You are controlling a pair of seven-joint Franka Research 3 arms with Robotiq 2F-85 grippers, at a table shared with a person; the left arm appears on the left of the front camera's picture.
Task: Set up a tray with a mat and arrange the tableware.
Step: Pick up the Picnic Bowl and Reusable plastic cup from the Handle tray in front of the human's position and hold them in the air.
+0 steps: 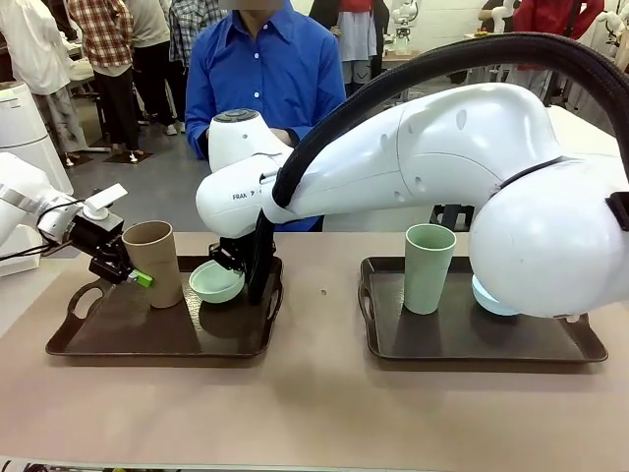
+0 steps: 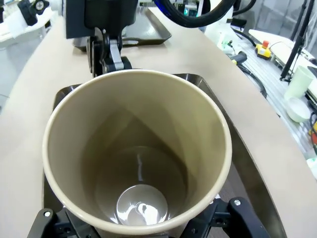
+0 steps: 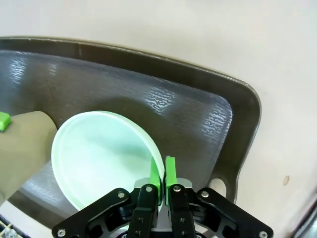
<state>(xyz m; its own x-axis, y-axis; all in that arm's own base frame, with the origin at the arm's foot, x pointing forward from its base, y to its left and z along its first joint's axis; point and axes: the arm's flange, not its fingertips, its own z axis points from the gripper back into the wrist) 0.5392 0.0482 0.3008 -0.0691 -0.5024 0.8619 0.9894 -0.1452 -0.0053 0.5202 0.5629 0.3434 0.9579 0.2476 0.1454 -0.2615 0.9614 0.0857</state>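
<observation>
Tray [image 1: 157,339]: upright tan cup [image 1: 152,261] in left pincer [image 1: 141,278], tilted mint bowl [image 3: 99,158] in right pincer [image 3: 164,173]

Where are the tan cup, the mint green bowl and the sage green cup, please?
tan cup [image 1: 154,264], front view, outer side wall.
mint green bowl [image 3: 99,158], right wrist view, the bowl's middle.
sage green cup [image 1: 428,275], front view, side wall.

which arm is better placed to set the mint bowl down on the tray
Right: the right gripper is shut on the rim of the mint bowl, over the tray, while the left gripper holds the tan cup.
</observation>
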